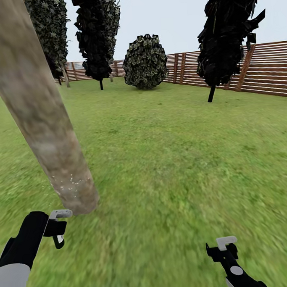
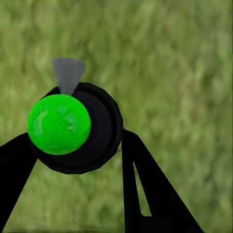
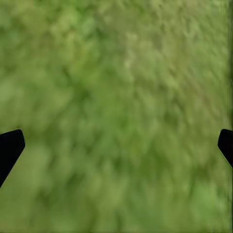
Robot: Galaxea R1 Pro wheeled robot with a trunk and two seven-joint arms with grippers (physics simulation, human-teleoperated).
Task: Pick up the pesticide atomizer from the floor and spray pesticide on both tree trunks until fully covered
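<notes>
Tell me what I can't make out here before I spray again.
- Tree trunk: top cut off by the head view's upper edge; far side hidden, so coverage there is unknown.
- Atomizer: left wrist view shows just its top; body hidden beneath.
- Right gripper: jaws cut off by the frame edges.

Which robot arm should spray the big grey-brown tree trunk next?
Probably the left. The left gripper is shut on the black atomizer with the green ball, and sits beside the thick mottled grey-brown tree trunk. The right gripper is open over green grass.
</notes>
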